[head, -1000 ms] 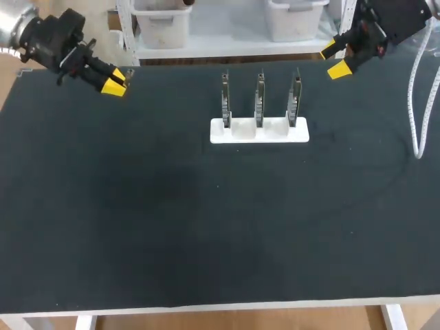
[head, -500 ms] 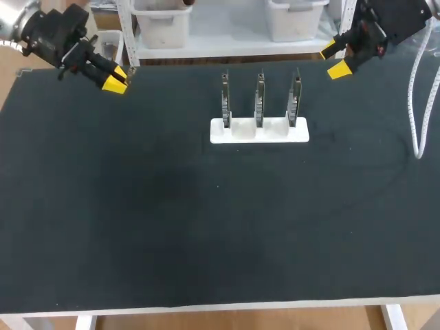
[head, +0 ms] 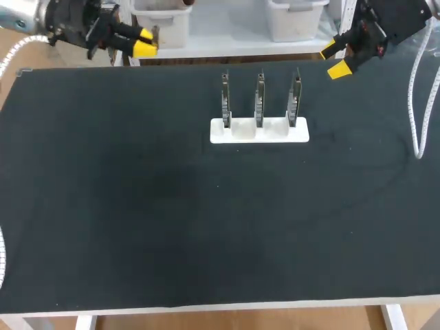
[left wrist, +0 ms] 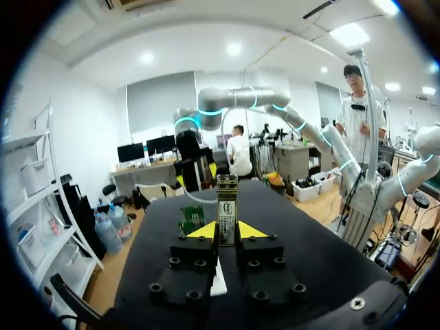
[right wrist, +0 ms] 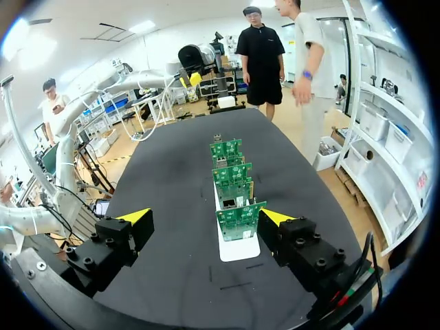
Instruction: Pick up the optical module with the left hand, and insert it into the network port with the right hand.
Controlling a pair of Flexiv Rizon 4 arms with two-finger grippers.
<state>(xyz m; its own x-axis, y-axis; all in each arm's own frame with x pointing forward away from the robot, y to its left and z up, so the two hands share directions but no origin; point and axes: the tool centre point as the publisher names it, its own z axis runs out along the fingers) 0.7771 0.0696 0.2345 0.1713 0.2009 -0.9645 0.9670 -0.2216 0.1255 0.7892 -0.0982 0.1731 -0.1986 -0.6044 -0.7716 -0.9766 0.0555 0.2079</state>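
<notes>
The optical module [left wrist: 227,212], a slim metal bar with a label, stands upright between the fingers of my left gripper [left wrist: 221,231], which is shut on it. In the head view my left gripper [head: 142,42] hovers over the table's far left edge, and the module [head: 155,34] pokes out past its yellow tips. Three green boards with network ports [head: 260,98] stand upright in a white holder [head: 259,132] at the table's far middle. My right gripper [head: 334,59] hangs open at the far right. Its wrist view looks along the row of boards [right wrist: 240,219] ahead of the right gripper [right wrist: 206,218].
A white cable [head: 414,103] hangs down over the table's right side. The black mat [head: 206,220] covers the whole table. In the left wrist view the boards [left wrist: 192,218] lie ahead of the fingers and slightly to one side.
My left gripper has swung toward the far edge and to the right, turning its tips more sideways, still holding the module. The right arm has not moved.
</notes>
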